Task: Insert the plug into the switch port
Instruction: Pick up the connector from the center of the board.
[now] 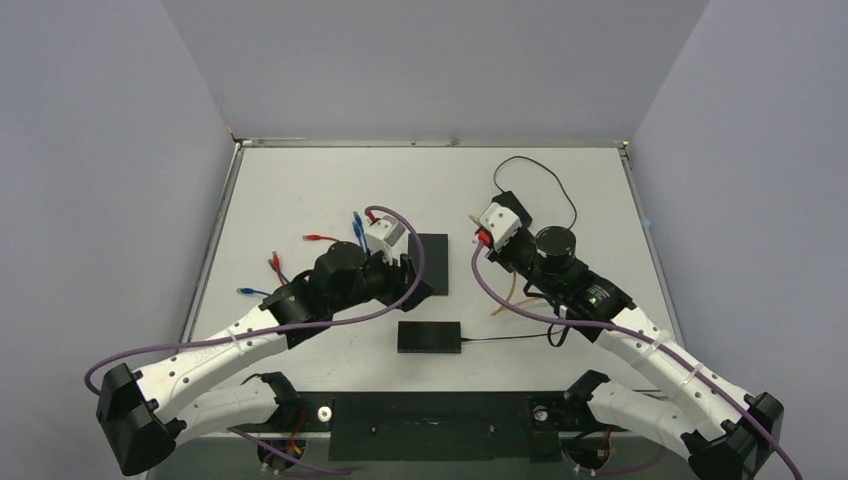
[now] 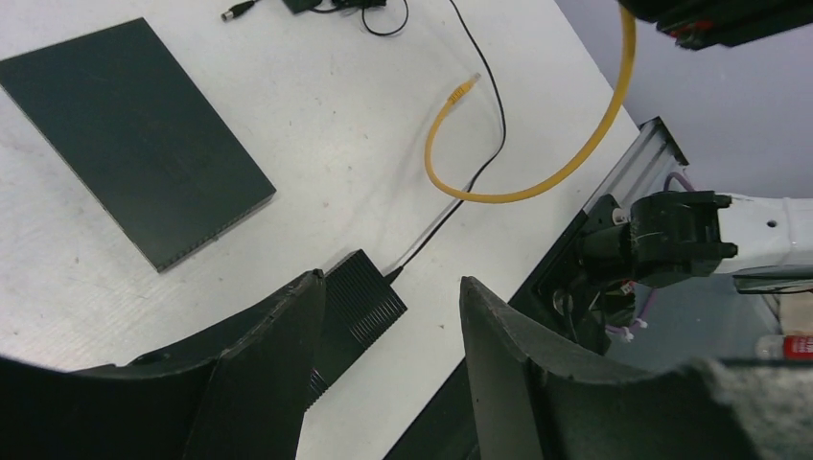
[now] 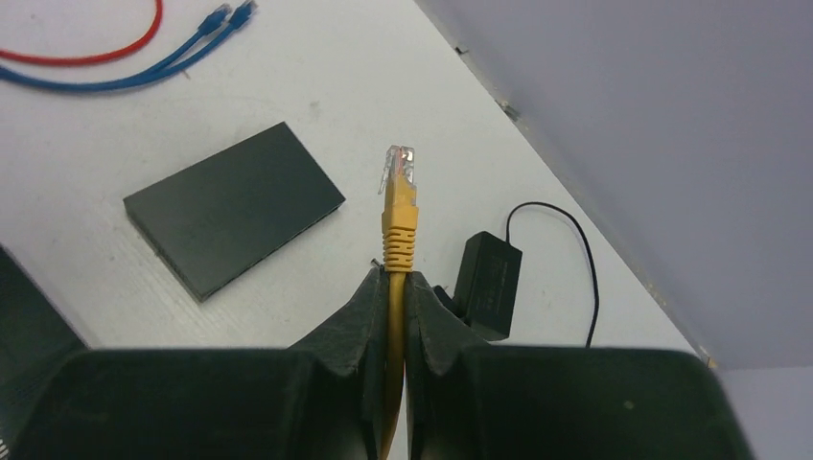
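Right gripper (image 3: 393, 278), one: I am seeing its fingers pressing together on yellow cable (image 3: 390, 335) just behind plug (image 3: 400, 182). Plug, one held: hanging clear above table (image 3: 316, 86), long axis running in line with fingers, tip pointing away from gripper. Left gripper (image 2: 390, 283), one: jaws standing spread, holding nothing. Black flat boxes, two: larger box (image 1: 430, 262) and smaller box (image 1: 430, 336), lying apart. Blue plugs (image 3: 228, 14), several.

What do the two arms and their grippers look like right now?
The left arm and right arm have white links, black joints and black bases, with a purple cable looping along each. A white block sits at each wrist. The left gripper and right gripper have matte black, tapered fingers.
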Motion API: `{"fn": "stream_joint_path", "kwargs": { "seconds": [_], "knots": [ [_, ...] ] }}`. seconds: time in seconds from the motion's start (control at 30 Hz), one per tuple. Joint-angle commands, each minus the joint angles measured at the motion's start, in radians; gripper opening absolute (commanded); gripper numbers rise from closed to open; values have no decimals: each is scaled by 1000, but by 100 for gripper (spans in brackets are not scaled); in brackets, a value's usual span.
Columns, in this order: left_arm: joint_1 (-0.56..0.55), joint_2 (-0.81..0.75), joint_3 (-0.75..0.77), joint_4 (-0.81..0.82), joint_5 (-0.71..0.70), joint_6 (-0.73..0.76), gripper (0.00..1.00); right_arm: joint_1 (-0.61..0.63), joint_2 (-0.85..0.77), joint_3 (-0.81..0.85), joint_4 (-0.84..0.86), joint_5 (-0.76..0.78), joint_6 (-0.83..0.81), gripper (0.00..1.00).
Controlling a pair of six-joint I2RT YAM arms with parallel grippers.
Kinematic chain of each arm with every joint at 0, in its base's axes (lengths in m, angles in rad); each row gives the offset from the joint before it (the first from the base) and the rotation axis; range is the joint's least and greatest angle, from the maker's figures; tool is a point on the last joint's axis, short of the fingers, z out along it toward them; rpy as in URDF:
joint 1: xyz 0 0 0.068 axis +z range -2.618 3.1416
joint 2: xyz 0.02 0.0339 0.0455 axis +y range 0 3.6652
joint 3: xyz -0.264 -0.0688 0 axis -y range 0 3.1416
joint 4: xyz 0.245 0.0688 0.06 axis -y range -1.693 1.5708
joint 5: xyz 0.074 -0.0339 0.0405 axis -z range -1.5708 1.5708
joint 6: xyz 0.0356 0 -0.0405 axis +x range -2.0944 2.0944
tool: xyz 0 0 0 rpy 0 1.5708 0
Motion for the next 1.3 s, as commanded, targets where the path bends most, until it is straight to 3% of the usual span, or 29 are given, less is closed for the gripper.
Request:
{"fn": "stream_joint_path", "kwargs": {
  "seconds": [0.0, 0.23, 0.43, 0.67, 1.0, 1.27],
  "knots": [
    [74, -36, -19, 139, 195, -111, 52, 8, -52, -60, 110, -179, -177, 0],
    [191, -39, -30, 129, 331, -184, 52, 68, -69, -124, 133, -198, -316, 0],
    [307, -23, -51, 155, 491, -272, 52, 166, -62, -174, 166, -121, -401, 0],
    [357, -6, -63, 209, 582, -327, 52, 238, -73, -214, 234, -54, -452, 0],
    [362, -45, -81, 250, 603, -237, 52, 181, 10, -48, 50, -224, -178, 0],
    [362, -98, -76, 256, 607, -188, 51, 65, 24, 69, -77, -507, 16, 0]
  ]
}}
